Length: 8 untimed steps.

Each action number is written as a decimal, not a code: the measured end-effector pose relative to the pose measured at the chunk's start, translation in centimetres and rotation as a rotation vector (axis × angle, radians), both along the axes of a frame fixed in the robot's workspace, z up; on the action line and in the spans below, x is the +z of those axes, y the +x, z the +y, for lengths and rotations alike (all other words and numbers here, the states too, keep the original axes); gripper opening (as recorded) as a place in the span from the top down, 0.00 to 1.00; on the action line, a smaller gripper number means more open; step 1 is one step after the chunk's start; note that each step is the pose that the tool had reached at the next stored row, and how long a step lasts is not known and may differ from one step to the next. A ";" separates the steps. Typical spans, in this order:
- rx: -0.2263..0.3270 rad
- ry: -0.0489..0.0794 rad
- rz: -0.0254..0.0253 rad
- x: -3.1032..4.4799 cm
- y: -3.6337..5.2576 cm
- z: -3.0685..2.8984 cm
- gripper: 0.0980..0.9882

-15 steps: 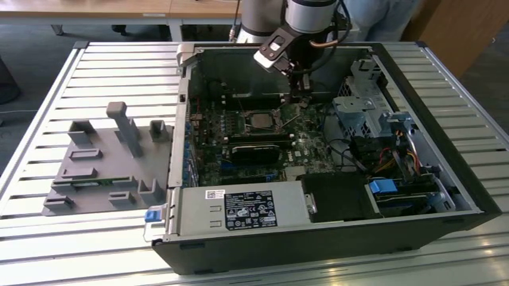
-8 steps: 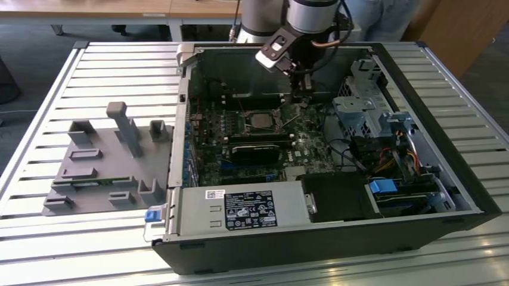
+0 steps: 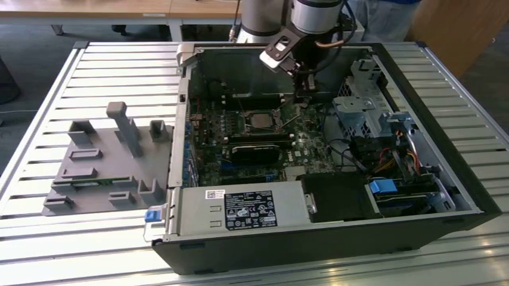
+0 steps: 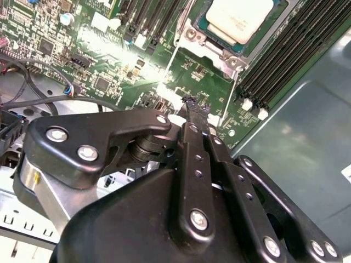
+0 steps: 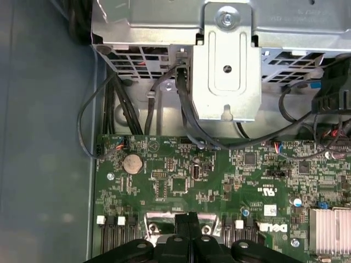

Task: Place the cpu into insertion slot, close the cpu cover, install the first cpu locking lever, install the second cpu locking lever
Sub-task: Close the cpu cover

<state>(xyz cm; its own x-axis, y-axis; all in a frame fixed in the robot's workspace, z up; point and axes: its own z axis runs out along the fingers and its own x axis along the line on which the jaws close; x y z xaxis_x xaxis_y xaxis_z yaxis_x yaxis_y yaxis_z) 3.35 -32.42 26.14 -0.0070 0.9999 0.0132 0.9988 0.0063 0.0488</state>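
Note:
Inside the open computer case, the cpu (image 4: 239, 19) lies pale face up in the insertion slot (image 4: 244, 47) on the green board; in the exterior view the slot (image 3: 261, 121) is near the board's middle. The cpu cover (image 4: 176, 64), a thin silver frame, is swung open away from the slot, and the board shows through its window. My gripper (image 4: 196, 103) is shut, with its black fingertips at the middle of the cover's free edge. In the first wrist view the cover's silver edge (image 5: 156, 226) shows on both sides of the gripper (image 5: 189, 218). In the exterior view the gripper (image 3: 302, 101) reaches down just right of the slot.
A black heatsink block (image 3: 256, 149) sits in front of the slot, and long memory slots (image 4: 285, 55) run beside it. A metal drive cage (image 5: 227, 60) and loose cables (image 5: 186, 120) stand close beyond the board. A grey fixture (image 3: 104, 161) lies on the table at the exterior view's left.

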 end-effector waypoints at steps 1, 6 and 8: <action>0.000 0.000 0.0004 -0.04 0.10 0.04 0.99; 0.000 0.000 0.0037 -0.24 0.78 0.30 0.99; 0.000 0.000 0.0048 -0.31 1.04 0.36 0.99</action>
